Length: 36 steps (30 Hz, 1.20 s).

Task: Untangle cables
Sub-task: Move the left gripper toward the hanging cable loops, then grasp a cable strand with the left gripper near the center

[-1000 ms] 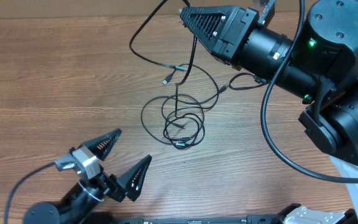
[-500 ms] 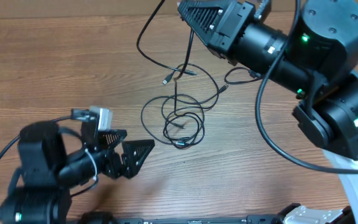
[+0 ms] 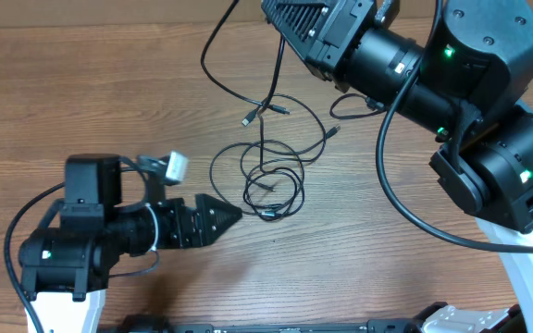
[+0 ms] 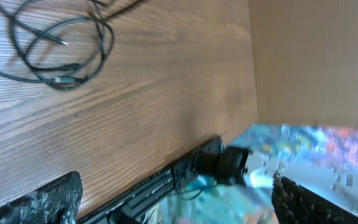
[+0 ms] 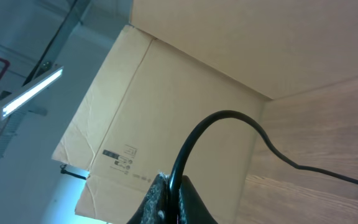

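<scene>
Cables (image 3: 271,185) lie in the middle of the wooden table (image 3: 63,102), thin black cords looped over each other in a small round pile. A few ends with little plugs stick out just past the pile on the far side. My right gripper (image 3: 276,14) is up at the far edge, clenched on one black cord. In its own camera I see the cord pinched between its fingers (image 5: 158,198) and curving away down to the table. That cord runs back toward the pile, so I think it is being pulled out but is not free yet. My left gripper (image 3: 222,215) is well above the table, just to the left of the pile, with its jaws spread wide and nothing in them. I judge the job is near its start: no cord lies apart by itself, and the loops cross each other. All of them are left to be pulled apart. A cardboard box (image 5: 166,93) behind the table has a small label (image 5: 118,157), but the words are too tiny for me to read. I see no other writing.
</scene>
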Motion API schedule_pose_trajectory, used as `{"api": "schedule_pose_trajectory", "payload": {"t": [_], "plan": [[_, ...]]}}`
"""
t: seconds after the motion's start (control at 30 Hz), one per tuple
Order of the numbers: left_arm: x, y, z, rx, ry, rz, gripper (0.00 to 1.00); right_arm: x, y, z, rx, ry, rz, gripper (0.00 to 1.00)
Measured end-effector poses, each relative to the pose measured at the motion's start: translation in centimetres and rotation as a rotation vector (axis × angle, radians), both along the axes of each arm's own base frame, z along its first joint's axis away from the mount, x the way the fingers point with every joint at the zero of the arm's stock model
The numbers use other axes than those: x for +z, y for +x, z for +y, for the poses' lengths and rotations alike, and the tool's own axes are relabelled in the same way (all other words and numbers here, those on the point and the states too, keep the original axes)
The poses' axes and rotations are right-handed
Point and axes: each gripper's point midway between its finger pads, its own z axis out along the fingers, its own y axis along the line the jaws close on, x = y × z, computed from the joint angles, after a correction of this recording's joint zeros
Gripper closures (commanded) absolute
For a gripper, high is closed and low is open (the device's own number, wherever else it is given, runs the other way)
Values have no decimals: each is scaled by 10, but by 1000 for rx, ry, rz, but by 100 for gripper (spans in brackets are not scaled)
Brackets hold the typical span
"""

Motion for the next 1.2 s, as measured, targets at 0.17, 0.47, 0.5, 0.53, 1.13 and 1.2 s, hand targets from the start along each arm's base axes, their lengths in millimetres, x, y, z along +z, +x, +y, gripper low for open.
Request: {"api": "schedule_pose_trajectory", "payload": {"t": [0.17, 0.47, 0.5, 0.53, 1.13, 1.2], "plan": [[-4, -5, -11, -81, 38, -34, 0, 4, 2, -2, -16, 10, -13, 96], [-13, -5, -34, -223, 80, -86, 1, 13, 7, -6, -50, 33, -43, 96], [-13, -6, -39, -249, 81, -101, 0, 13, 8, -7, -55, 32, -42, 96], [-13, -6, -45, -277, 79, -119, 0, 13, 9, -8, -62, 33, -43, 96], [36, 67, -77, -235, 78, -588, 0, -10, 27, -33, -124, 42, 112, 96], [44, 72, -79, -226, 70, -633, 0, -10, 25, -31, -111, 62, 135, 96]]}}
